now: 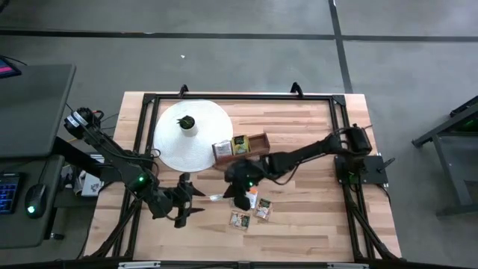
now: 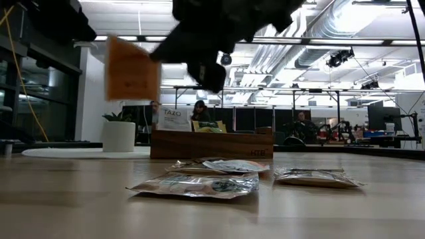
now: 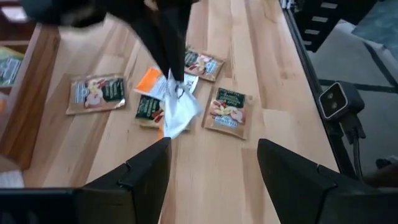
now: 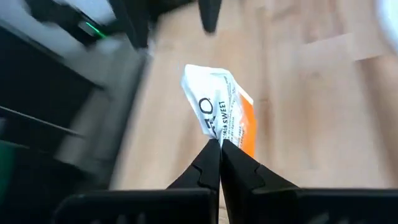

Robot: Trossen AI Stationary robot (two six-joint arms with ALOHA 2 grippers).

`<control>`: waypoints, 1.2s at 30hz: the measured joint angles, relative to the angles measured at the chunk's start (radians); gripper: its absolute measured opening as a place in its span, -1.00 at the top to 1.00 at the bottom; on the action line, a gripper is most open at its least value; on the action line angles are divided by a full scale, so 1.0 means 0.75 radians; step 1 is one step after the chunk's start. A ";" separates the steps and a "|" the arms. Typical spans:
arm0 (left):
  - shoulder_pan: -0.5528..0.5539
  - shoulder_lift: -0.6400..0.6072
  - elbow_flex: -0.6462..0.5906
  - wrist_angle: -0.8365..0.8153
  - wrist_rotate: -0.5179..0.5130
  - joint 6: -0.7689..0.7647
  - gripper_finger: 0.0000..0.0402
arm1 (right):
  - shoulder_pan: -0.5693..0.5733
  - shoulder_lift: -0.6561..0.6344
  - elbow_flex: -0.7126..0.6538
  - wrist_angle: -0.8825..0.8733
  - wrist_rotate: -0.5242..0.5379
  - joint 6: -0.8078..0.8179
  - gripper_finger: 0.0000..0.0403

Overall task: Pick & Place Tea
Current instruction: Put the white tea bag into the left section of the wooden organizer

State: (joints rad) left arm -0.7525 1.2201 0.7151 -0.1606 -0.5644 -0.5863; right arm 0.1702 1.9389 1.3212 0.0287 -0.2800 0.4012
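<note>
My right gripper [image 4: 219,146] is shut on an orange-and-white tea sachet [image 4: 219,115] and holds it above the table's middle. Several more tea sachets lie flat on the wood below and beside it [image 3: 227,111] [image 3: 96,93] [image 3: 202,62] [image 1: 239,220]. Just behind them the long brown wooden box [image 1: 240,146] holds some sachets [image 2: 174,119]. My left gripper [image 3: 211,168] stands open near the table's front left [image 1: 188,203], pointing toward the sachets with nothing between its fingers. My right gripper pinches the orange-and-white sachet at one edge [image 4: 219,138] between its two fingertips. The fingers slant downward, coming from the table's right side. The sachet is lifted clear of the table [image 2: 131,68] and sticks out past the fingertips, slightly crumpled.
A large white round disc [image 1: 216,138] with a small potted plant on it lies at the far left, touching the box's left end. A black frame [image 1: 239,96] runs along the table's edges. Bare wood lies between my left gripper and the sachets.
</note>
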 joint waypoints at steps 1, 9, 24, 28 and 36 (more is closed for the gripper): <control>0.000 0.000 0.000 -0.011 -0.001 -0.017 -0.18 | 0.022 -0.009 0.000 -0.035 0.088 -0.070 1.00; 0.001 0.000 0.000 -0.033 -0.037 -0.124 -0.18 | 0.206 -0.057 0.014 -0.116 0.742 -0.572 1.00; 0.075 0.000 0.000 -0.005 -0.223 -0.397 -0.18 | 0.408 -0.058 0.098 -0.166 1.422 -1.522 1.00; 0.147 0.000 0.000 0.102 -0.198 -0.368 -0.18 | 0.425 -0.058 0.098 -0.173 1.500 -1.684 1.00; 0.246 0.000 0.000 0.391 -0.086 -0.158 -0.18 | 0.419 -0.058 0.098 -0.203 1.520 -1.698 1.00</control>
State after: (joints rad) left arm -0.5680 1.2200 0.7151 0.1328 -0.6290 -0.7044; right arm 0.4843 1.8954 1.3949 -0.1234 0.8602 -0.8721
